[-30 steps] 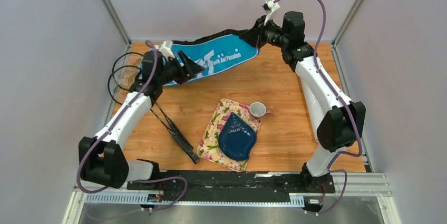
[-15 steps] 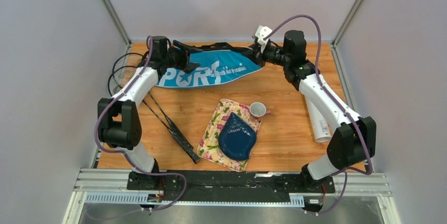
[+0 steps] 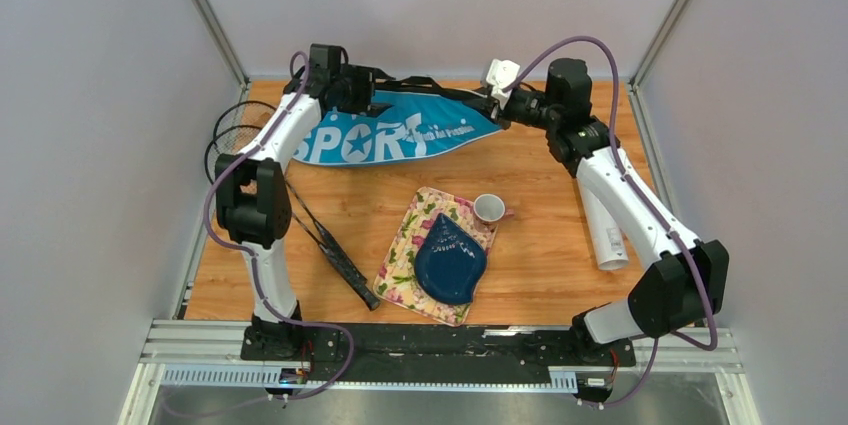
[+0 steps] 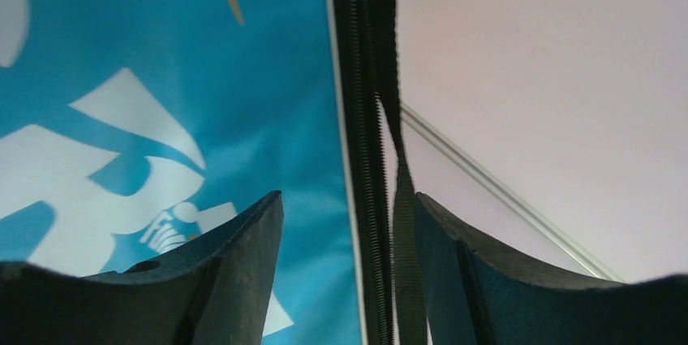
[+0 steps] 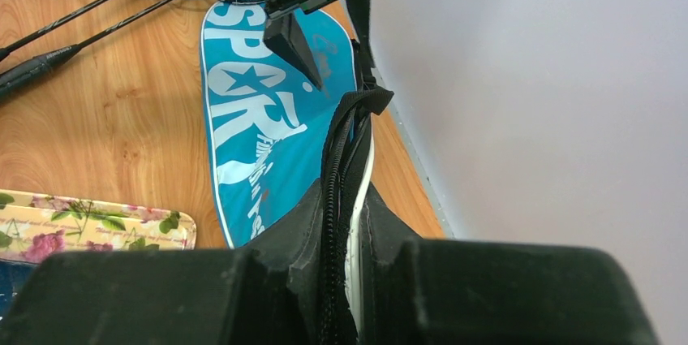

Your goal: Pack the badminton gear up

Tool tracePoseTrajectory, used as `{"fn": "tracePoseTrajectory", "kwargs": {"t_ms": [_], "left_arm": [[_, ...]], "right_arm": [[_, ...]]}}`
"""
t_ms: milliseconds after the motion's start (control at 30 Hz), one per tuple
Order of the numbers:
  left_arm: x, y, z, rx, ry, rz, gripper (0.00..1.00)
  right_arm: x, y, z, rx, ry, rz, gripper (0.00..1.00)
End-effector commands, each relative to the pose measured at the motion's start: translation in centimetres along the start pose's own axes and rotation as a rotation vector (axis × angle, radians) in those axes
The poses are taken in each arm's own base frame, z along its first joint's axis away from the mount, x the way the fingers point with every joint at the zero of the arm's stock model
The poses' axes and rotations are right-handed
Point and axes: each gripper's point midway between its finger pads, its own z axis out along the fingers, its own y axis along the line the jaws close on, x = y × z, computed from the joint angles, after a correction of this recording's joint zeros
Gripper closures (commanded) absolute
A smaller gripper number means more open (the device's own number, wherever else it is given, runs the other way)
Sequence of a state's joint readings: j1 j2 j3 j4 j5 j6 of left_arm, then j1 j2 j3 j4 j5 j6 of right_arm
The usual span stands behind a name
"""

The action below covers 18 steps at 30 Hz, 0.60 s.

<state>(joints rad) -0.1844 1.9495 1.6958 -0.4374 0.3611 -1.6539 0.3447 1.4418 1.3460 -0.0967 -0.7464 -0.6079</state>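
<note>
The racket bag (image 3: 400, 130) is smooth, glossy blue fabric printed with white "SPORT" lettering and edged by a black toothed zipper. It lies long and tapered along the far side of the wood-grain tabletop (image 3: 540, 175), from 11 to 1 o'clock. The left end effector (image 3: 372, 102) sits at the bag's far edge near 11 o'clock. Its matte black fingers (image 4: 243, 256) are spread wide, with the zipper band and a woven black strap running through the gap. Whether either touches a finger cannot be told. The right end effector (image 3: 492, 108) is pressed together on the bag's narrow end at 1 o'clock, pinching the zipper seam. Two thin-shafted black rackets (image 3: 300, 210) lie side by side at 9 o'clock, their netted heads toward 10. A smooth white tube (image 3: 603, 230) lies at 3 o'clock beside the right arm. At centre, a dark blue plate (image 3: 450, 260) rests on a floral mat (image 3: 405, 245), with a small white cup (image 3: 489, 208) just beside it.
</note>
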Motion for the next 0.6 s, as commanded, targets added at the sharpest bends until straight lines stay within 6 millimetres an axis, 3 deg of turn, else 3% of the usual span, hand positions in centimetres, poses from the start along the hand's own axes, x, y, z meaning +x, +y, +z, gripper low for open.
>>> {"fn": "tracePoseTrajectory", "kwargs": {"t_ms": [0,133,200,233,400,500,533,567], "left_arm": [[2.2,-2.1,0.5,0.009,0.027,-0.020,0.33],[3.5,-1.6,1.4,-0.017,0.053,-0.051,0.46],[4.0,-1.3,1.5,-0.027,0.067,-0.058,0.48],[4.5,-1.0,1.6,-0.039,0.075,-0.058,0.54],[5.0,-0.9,1.3,-0.018,0.068,-0.044,0.60],[4.9,-0.8,1.7,-0.013,0.069,-0.037,0.82],[4.9,-1.4,1.6,0.013,0.064,-0.016,0.97],[4.8,-1.6,1.7,0.027,0.054,-0.002,1.00]], "right_arm": [[-3.7,-0.9,-1.0,0.033,-0.057,-0.141,1.00],[-3.9,-0.6,-0.8,0.033,-0.053,-0.153,1.00],[-4.3,-0.5,-0.8,0.035,-0.058,-0.162,1.00],[-4.2,-0.6,-0.8,0.039,-0.054,-0.162,1.00],[-4.6,-0.5,-0.9,0.044,-0.052,-0.169,1.00],[-4.5,-0.4,-0.8,0.051,-0.043,-0.168,1.00],[-4.1,-0.5,-1.0,0.064,-0.028,-0.159,1.00],[-4.1,-0.5,-0.9,0.075,-0.030,-0.160,1.00]]}}
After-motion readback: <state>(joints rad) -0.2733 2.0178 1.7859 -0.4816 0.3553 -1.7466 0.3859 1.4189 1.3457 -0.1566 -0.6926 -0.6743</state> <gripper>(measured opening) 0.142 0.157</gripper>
